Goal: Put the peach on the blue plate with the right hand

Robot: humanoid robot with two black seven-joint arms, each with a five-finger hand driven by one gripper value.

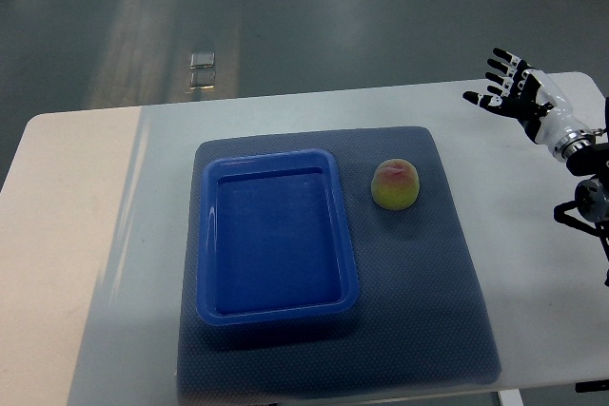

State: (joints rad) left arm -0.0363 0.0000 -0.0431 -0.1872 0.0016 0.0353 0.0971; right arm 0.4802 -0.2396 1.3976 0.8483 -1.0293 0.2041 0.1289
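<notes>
A yellow-green peach with a pink blush (396, 184) sits on the dark blue mat (447, 282), just right of the blue rectangular plate (276, 235). The plate holds nothing. My right hand (504, 86) hovers over the table's far right part, well to the right of and beyond the peach, its fingers spread and holding nothing. The left arm is out of view.
The white table (95, 263) carries the mat in its middle. Its far edge runs behind the mat, with grey floor beyond. A small shiny object (202, 69) lies on the floor past the table.
</notes>
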